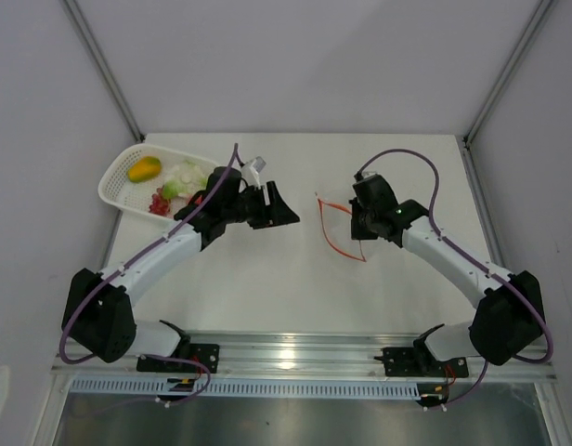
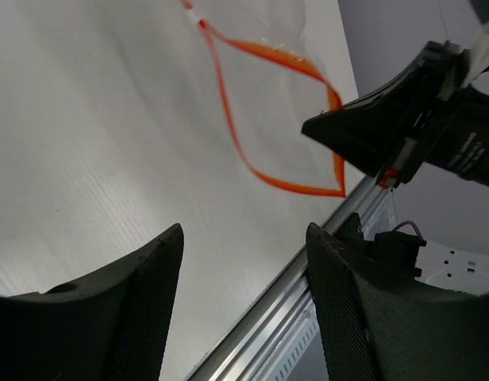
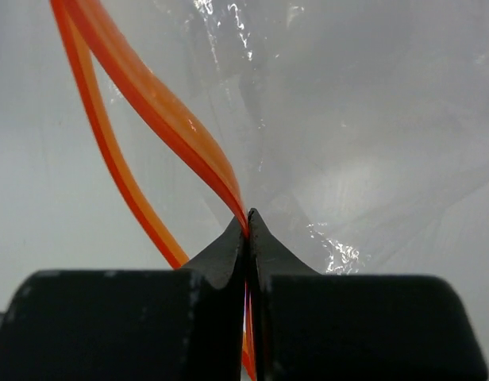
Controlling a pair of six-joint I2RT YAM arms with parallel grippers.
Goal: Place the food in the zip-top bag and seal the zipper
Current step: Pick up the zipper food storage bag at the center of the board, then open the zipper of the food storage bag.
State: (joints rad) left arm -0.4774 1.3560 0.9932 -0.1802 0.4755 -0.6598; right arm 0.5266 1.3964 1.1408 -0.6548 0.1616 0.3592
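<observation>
My right gripper (image 3: 247, 222): clamped on thin red-orange zipper strip (image 3: 153, 107).
My left gripper (image 2: 244, 270): jaws wide, empty.
Bag: clear crinkly plastic zip-top bag (image 3: 363, 119), mouth looped open.

A: Colours of the basket (image 1: 114, 181)?
B: White mesh, with a yellow-orange mango (image 1: 144, 169), red grapes (image 1: 160, 204), white-and-green vegetable pieces (image 1: 184, 178).
A: And the zip-top bag (image 3: 371, 119)?
B: Clear plastic, orange-red zipper (image 3: 161, 115) — black jaws, purple cables (image 1: 402, 151), a pale grey-white surface (image 1: 267, 297).
</observation>
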